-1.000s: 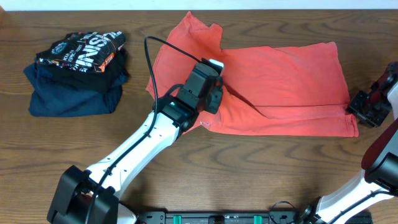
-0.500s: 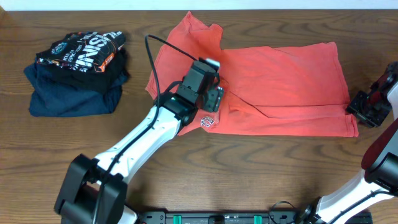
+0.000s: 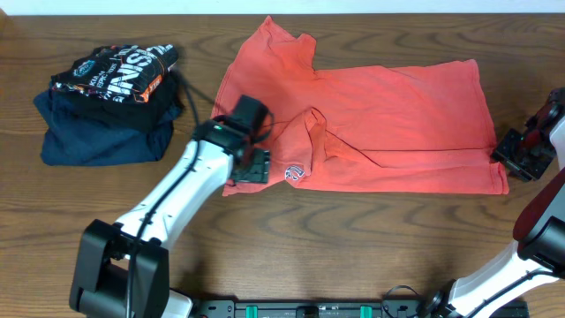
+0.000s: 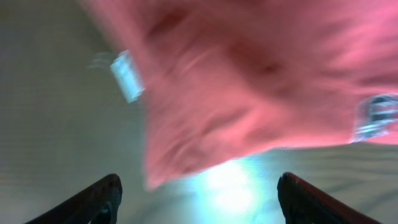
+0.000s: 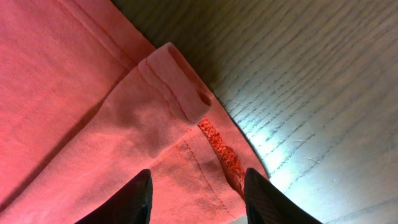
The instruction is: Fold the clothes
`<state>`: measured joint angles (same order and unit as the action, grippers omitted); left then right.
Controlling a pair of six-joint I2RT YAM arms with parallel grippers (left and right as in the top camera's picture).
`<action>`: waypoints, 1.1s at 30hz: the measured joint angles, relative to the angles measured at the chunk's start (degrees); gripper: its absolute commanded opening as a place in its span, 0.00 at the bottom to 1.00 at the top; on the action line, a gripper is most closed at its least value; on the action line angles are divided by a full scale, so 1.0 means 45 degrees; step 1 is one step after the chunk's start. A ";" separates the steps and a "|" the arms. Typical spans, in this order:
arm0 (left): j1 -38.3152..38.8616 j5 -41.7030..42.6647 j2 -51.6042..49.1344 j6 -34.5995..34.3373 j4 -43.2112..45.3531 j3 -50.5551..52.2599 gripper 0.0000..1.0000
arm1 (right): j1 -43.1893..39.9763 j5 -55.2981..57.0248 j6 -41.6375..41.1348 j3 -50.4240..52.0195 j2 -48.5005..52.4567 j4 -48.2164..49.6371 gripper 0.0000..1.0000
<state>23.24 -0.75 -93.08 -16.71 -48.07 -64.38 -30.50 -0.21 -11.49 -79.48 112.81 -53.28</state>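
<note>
The clothes, a coral-red T-shirt (image 3: 397,106), lie spread over the middle and right of the wooden table, with a sleeve flap folded in near a small printed badge (image 3: 296,173). My left gripper (image 3: 253,168) hovers at the shirt's lower left edge. In the blurred left wrist view its jaws stand wide open (image 4: 199,183) with nothing between them, and the shirt (image 4: 249,81) is just ahead. My right gripper (image 3: 516,159) sits at the shirt's lower right corner. There its fingers stand apart (image 5: 196,180) over the flat hem corner (image 5: 186,93).
At the far left a black shirt with white and orange print (image 3: 115,71) lies on a folded navy garment (image 3: 97,137). The left arm's cable loops near that stack. Bare wood (image 3: 371,238) runs along the front of the table.
My left gripper opened, let go of the shirt's fold and drew back to the left and front edge of the shirt. The released flap now lies on the shirt. The right arm has not moved.
</note>
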 measured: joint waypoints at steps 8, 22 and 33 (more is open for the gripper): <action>-0.0748 -0.0024 0.0024 -0.1039 -0.0233 0.0219 0.96 | 0.0000 -0.0005 0.0000 0.0000 0.0005 -0.0102 0.46; -0.0748 -0.0019 0.0068 -0.1307 0.2535 0.2822 0.70 | 0.0000 -0.0005 0.0000 0.0005 0.0005 -0.0146 0.46; -0.0748 -0.0019 -0.0107 -0.1205 0.3784 0.3181 0.12 | 0.0000 -0.0005 0.0000 0.0005 0.0005 -0.0136 0.46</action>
<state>19.88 -0.84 -93.56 -22.13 -31.05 -50.06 -30.50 -0.23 -11.49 -79.46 112.84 -53.89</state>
